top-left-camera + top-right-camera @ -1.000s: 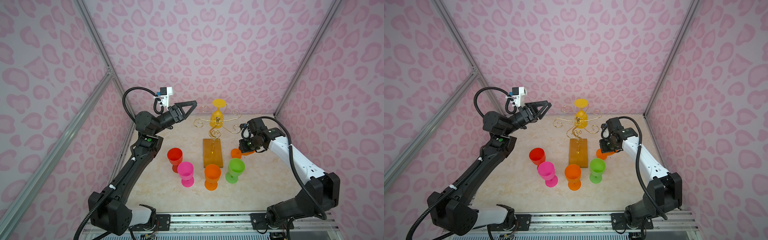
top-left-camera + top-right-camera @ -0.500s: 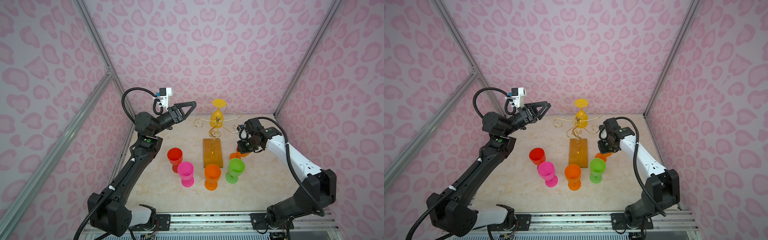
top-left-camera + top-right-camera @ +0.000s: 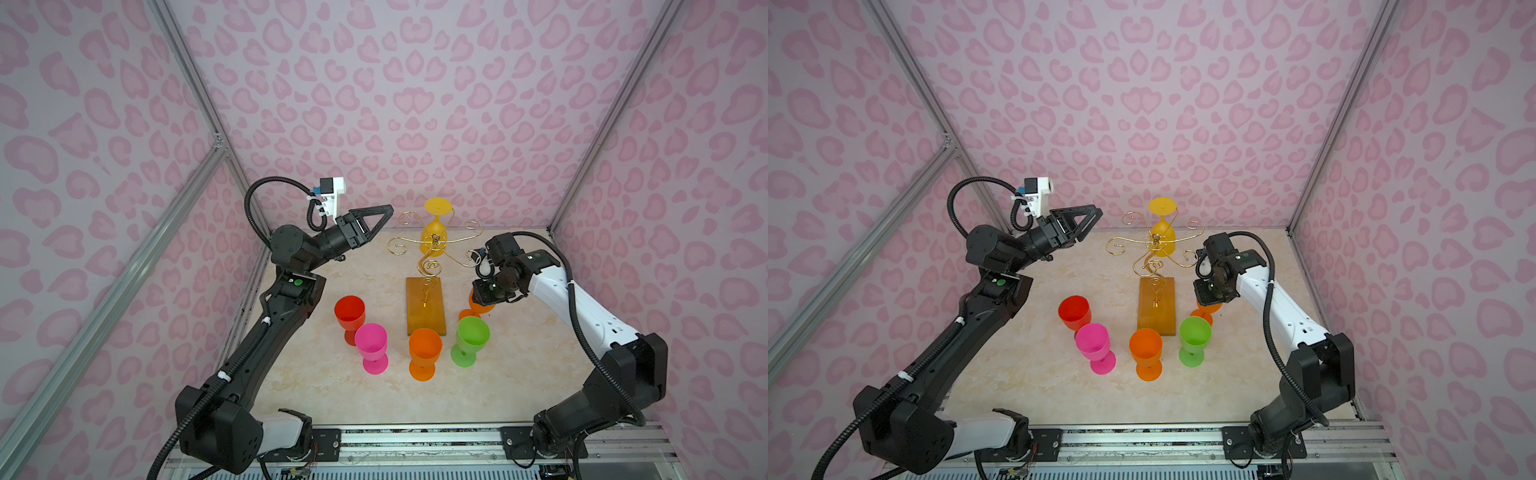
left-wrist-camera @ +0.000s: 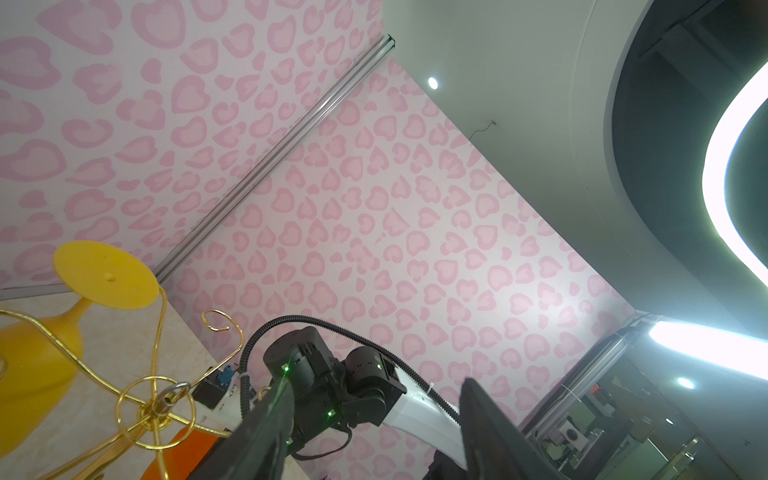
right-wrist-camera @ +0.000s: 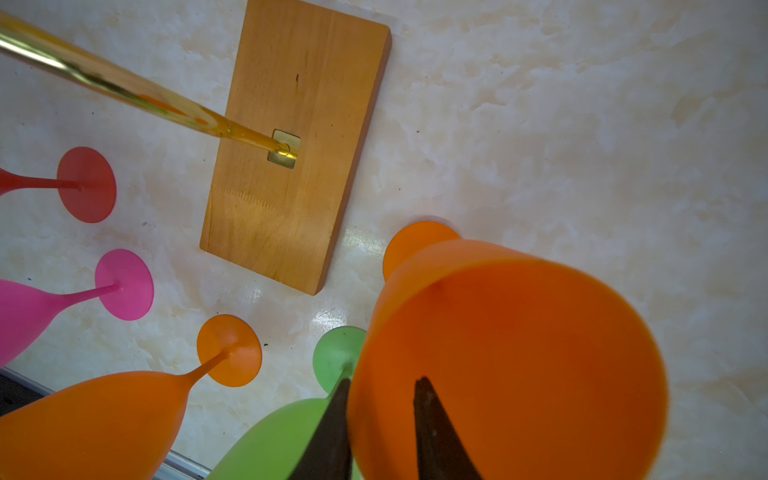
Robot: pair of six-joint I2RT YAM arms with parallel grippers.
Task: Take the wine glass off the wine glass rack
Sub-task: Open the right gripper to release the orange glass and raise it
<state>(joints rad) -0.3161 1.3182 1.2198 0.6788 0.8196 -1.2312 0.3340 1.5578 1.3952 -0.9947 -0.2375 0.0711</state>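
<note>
Our right tool (image 5: 382, 380) straddles the rim of the orange glass (image 5: 519, 353), one finger inside and one outside, jaws slack rather than pinching. The glass stands upright on the counter (image 3: 519, 361), just right of the wine glass rack (image 3: 424, 305). We'd pull straight up so neither finger snags the rim and tips it. Watch the green glass (image 3: 471, 334) just beside it and the rack's curled arm (image 3: 473, 254) close by the wrist. A yellow glass (image 3: 434, 235) hangs upside down at the rack's back. The left tool (image 3: 384, 212) hovers near it, spread and empty.
</note>
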